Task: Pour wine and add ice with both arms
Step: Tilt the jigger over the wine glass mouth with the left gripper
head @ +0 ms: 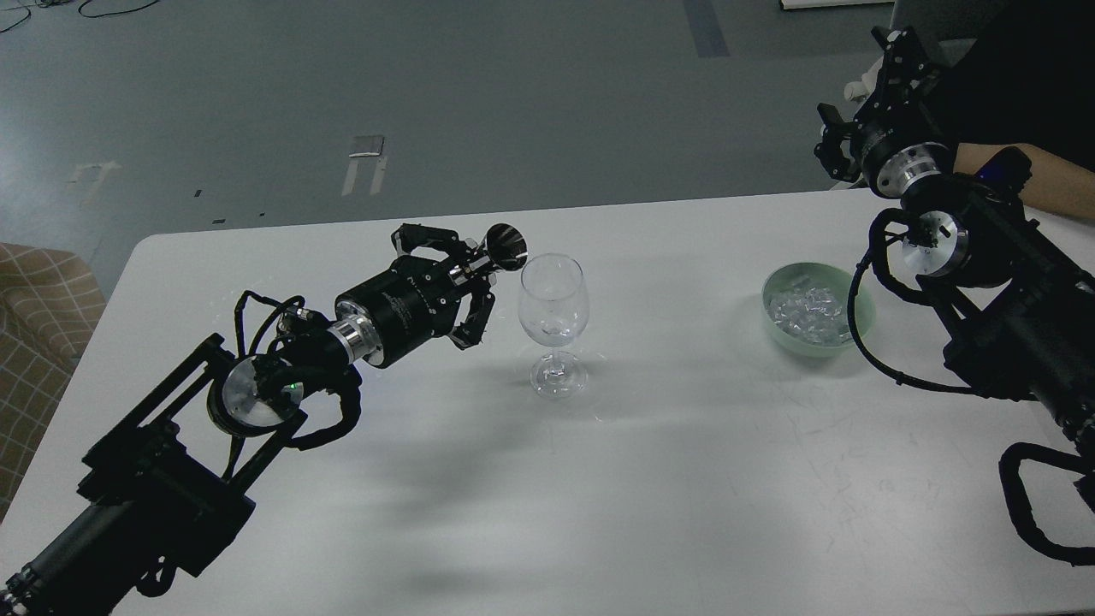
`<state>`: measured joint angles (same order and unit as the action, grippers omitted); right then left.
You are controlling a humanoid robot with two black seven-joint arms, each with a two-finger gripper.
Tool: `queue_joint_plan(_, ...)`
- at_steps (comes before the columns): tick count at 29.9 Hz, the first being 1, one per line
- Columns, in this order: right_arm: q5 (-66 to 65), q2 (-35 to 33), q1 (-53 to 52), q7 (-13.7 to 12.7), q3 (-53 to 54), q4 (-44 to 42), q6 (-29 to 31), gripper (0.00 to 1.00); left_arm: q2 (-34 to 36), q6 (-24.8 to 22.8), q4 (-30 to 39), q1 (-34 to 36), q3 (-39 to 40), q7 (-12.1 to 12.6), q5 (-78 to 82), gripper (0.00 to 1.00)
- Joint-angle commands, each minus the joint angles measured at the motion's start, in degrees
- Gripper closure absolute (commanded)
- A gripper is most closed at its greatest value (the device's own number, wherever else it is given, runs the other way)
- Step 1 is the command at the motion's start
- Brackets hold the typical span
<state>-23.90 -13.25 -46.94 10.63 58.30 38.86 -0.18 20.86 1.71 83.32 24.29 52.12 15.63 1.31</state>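
Right gripper: the right gripper (843, 137) is small, dark and seen against a dark background above the table's far right corner; its fingers stand wide open with nothing between them. A white shape just behind it is too unclear to name.
Cut off: both arms run out of view, the left arm (154, 479) at the lower left corner, the right arm (1018, 316) at the right edge. A bare forearm (1039, 175) enters from the right edge, partly behind the right arm.
Wine: a faint trace of clear liquid (554, 329) may sit low in the bowl of the wine glass (553, 321); it is barely discernible.
Left gripper: the left gripper (483, 287) is closed around a small dark funnel-shaped vessel (505, 245), its fingers spread on either side.
Vessel axis: its long axis lies near horizontal, flared mouth turned toward the glass rim, just beside it; contact cannot be judged.
Wine glass: upright, stem vertical, near the middle of the table (599, 479), closer to the far edge.
Ice: clear glinting cubes (804, 310) fill a pale green bowl (774, 291) toward the far right of the table, partly crossed by a black cable of the right arm.
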Motion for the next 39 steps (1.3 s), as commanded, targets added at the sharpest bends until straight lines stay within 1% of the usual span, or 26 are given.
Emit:
queue_joint_plan(1,0.0,0.0,0.0,0.0,0.1,0.0,0.0,0.0,0.0,0.2,-0.1,0.8,-0.7,0.3,0.4,0.91)
queue_joint_plan(8,0.0,0.0,0.0,0.0,0.2,0.1,0.0,0.0,-0.1,0.7,-1.0,1.9,-0.8,0.6,0.5,0.91)
queue_joint_plan(14,0.0,0.0,0.0,0.1,0.2,0.1,0.0,0.0,0.0,0.7,-1.6,3.5,-3.6,0.6,1.1,0.91)
queue_joint_plan(20,0.0,0.1,0.0,0.1,0.2,0.1,0.0,0.0,0.0,0.7,-1.6,3.7,-3.6,1.1,3.0,0.91)
queue_joint_plan(33,0.0,0.1,0.0,0.1,0.2,0.1,0.0,0.0,0.6,0.7,-1.6,3.9,-3.6,1.1,4.8,0.91)
queue_joint_plan(39,0.0,0.0,0.0,0.1,0.2,0.1,0.0,0.0,0.8,0.7,-1.6,4.4,-3.6,1.6,5.2,0.91)
